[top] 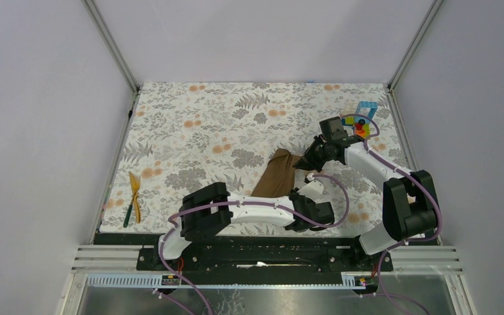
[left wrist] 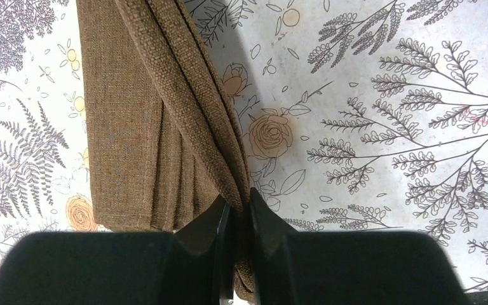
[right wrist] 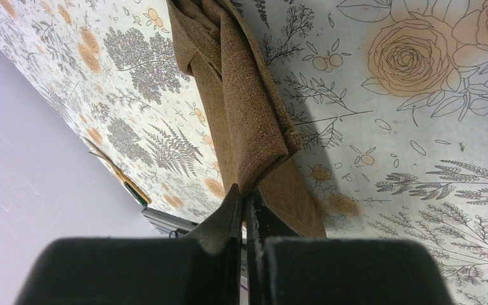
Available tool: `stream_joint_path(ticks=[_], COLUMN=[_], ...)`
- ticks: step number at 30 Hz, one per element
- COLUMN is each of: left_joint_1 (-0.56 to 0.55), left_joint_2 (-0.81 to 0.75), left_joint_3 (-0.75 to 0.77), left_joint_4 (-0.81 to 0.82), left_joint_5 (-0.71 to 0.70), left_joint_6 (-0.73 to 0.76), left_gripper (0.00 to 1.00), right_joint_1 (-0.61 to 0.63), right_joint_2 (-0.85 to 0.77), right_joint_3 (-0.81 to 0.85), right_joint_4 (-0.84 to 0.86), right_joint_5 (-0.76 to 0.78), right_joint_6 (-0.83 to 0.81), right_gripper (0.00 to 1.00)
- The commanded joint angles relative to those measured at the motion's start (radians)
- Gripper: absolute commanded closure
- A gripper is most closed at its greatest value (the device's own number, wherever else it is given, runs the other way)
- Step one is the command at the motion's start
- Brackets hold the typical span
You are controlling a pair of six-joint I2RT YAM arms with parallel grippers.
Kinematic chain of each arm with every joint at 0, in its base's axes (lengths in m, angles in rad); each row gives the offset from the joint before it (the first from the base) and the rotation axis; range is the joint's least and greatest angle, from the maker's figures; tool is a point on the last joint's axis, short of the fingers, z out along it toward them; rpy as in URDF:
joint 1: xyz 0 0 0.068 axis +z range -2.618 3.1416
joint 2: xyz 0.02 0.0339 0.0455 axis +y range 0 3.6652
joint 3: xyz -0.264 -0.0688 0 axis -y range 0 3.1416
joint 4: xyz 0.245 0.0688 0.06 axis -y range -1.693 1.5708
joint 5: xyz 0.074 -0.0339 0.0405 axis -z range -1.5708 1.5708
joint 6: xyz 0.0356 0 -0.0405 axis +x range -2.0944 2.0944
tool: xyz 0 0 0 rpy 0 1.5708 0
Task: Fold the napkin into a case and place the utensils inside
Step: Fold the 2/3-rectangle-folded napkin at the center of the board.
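The brown napkin (top: 277,174) lies bunched into a narrow strip right of the table's middle, held between both arms. My left gripper (top: 298,197) is shut on a thick fold at its near end; in the left wrist view the cloth (left wrist: 159,114) runs down between the pinched jaws (left wrist: 236,203). My right gripper (top: 305,163) is shut on the far right edge, and the right wrist view shows a folded corner of cloth (right wrist: 248,121) pinched at the fingertips (right wrist: 244,194). The yellow-orange utensils (top: 133,197) lie far left near the table's edge, apart from both grippers.
A small stack of colourful toy blocks (top: 363,121) stands at the back right, close behind the right arm's wrist. The grey-and-orange floral covering (top: 223,125) spans the table. White walls and a metal frame enclose the table on three sides.
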Motion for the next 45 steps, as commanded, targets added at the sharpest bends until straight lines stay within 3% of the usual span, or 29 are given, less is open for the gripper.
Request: stream_joint_path(ticks=[1,10,16,23,37,45], left_joint_1=[-0.006,0.062,0.163,0.249,0.386,0.445], left_joint_2=[-0.063,-0.129,-0.236,-0.338,-0.452,-0.490], left_joint_3=[0.035,-0.050,-0.225,-0.393,-0.622,-0.720], left_joint_4=[0.003,0.207,0.477,0.654,0.826,0.887], left_joint_5=[0.023,0.344,0.647,0.844,1.032,1.060], left_joint_6=[0.011,0.112,0.115,0.114,0.103,0.112], left_gripper=[0.87,1.00,1.00,1.00,1.00,1.00], right_joint_1=[-0.003,-0.011,-0.021,-0.018,0.079,0.114], right_joint_2=[-0.055,-0.005,0.005,0.086,0.250,0.346], right_joint_3=[0.018,0.050,0.069,0.144,0.332,0.439], right_joint_4=[-0.005,-0.068,-0.124,-0.157,-0.191,-0.210], right_joint_5=[0.030,0.082,0.110,0.046,0.072,0.099], right_joint_6=[-0.016,-0.306,-0.452,-0.504,-0.424,-0.389], right_gripper=[1.00,1.00,1.00,1.00,1.00,1.00])
